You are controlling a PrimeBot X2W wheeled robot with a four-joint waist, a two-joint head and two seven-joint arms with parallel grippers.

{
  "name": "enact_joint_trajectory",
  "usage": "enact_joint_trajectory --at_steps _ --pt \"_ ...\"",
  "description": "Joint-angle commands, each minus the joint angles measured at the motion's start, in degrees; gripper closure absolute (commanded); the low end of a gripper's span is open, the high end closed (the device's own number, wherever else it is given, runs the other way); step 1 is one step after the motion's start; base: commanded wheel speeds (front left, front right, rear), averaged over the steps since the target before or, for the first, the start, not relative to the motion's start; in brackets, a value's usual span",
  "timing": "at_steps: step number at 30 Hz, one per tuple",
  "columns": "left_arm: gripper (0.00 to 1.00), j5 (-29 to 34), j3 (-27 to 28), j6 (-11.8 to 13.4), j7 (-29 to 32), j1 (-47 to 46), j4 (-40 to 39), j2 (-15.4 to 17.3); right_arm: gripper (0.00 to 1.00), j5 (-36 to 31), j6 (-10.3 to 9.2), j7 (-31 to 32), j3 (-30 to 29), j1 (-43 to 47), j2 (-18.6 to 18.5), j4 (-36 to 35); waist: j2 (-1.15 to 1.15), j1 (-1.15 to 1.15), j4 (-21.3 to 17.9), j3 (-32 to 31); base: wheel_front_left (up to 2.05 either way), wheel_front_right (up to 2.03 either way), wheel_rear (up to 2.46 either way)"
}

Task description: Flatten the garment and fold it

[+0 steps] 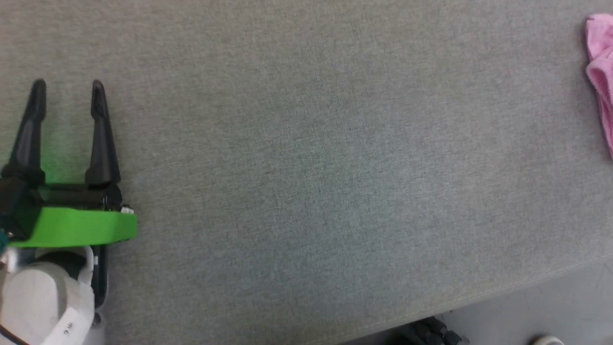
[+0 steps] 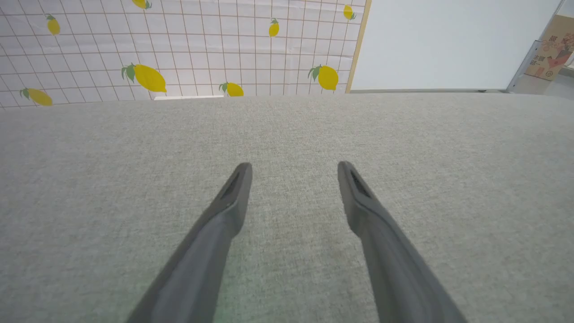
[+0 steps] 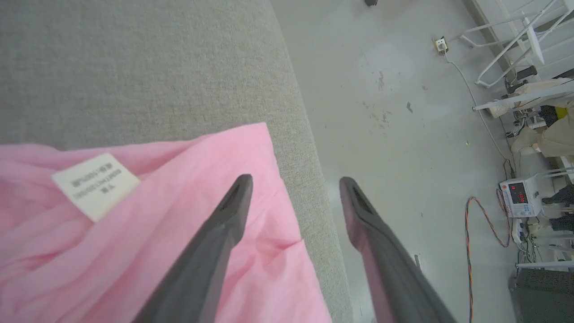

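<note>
Open surface room toward 9 o'clock, crumpled pink garment at 2 o'clock edge, left hand and right hand spread

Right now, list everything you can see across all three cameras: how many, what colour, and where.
garment: one, light pink, rumpled at the table's edge
label: one, white, sewn on the garment
table: one, grey fabric top, below the left tool
lemon-print panel: one, white grid with yellow lemons, beyond the table's far edge
cardboard box: one, brown, far right in the left wrist view
floor: one, grey, beside the table
cable: one, orange, on the floor
left tool: one, dark fingers, open above bare table
right tool: one, dark fingers, open, one finger over the garment, the other over the floor
</note>
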Motion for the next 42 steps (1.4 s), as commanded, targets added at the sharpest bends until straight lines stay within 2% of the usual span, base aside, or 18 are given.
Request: enact_joint_trajectory --at_steps 1,6,10,13,18,21,22,25,29,35,42 --pt "0.0 -0.6 0.1 0.5 -0.8 1.0 0.7 -0.4 0.0 0.9 -0.11 -1.5 0.8 -1.8 -0.2 -1.3 0.0 -0.01 0.9 -4.3 0.0 0.0 0.0" --pt "0.0 -1.9 0.1 1.0 -3.7 2.5 3.7 -2.0 0.0 7.4 -0.11 -6.3 6.1 -3.6 0.8 -8.5 0.0 -0.01 2.9 -11.2 0.0 0.0 0.0" --pt "0.0 -3.0 0.1 1.4 -5.7 3.5 6.3 -3.5 0.0 15.1 -0.11 -10.2 12.2 -2.7 1.1 -18.0 0.0 -0.01 5.3 -16.8 0.0 0.0 0.0" --pt "0.0 -3.8 0.0 1.8 -6.7 4.0 8.0 -4.6 0.0 19.5 -0.11 -11.7 14.6 -1.0 2.7 -24.6 0.0 -0.01 7.4 -20.3 0.0 0.0 0.0" --pt "0.0 -5.1 0.2 2.4 -7.6 4.5 10.5 -6.0 0.0 22.0 -0.11 -14.6 14.4 3.9 9.1 -32.8 0.0 -0.01 10.3 -24.6 0.0 0.0 0.0" --pt "0.0 -5.6 0.3 3.0 -7.9 4.7 11.9 -6.7 0.0 22.7 -0.11 -17.6 13.5 8.7 15.0 -36.8 0.0 -0.01 11.7 -26.7 0.0 0.0 0.0" --pt "0.0 -5.9 0.1 3.3 -8.1 4.7 12.8 -7.2 0.0 22.2 -0.11 -19.4 12.8 12.1 18.5 -38.7 0.0 -0.01 12.8 -28.0 0.0 0.0 0.0" --pt "0.0 -6.3 -0.5 3.5 -8.4 4.7 14.1 -7.9 0.0 21.6 -0.11 -22.0 11.8 17.8 24.1 -40.6 0.0 -0.01 14.2 -30.0 0.0 0.0 0.0" --pt "0.0 -6.9 -1.5 3.7 -8.7 4.7 15.8 -8.7 0.0 19.7 -0.11 -24.6 10.8 25.3 27.4 -42.1 0.0 -0.01 16.1 -31.6 0.0 0.0 0.0" --pt "0.0 -7.2 -2.8 3.9 -9.1 5.2 18.3 -9.4 0.0 15.9 -0.11 -28.8 9.0 35.2 29.2 -42.7 0.0 -0.01 17.3 -32.9 0.0 0.0 0.0" --pt "0.0 -5.6 -4.5 3.6 -9.9 5.5 21.7 -9.2 0.0 16.2 -0.11 -30.3 10.0 43.1 29.4 -42.0 0.0 -0.01 17.1 -33.2 0.0 0.0 0.0"
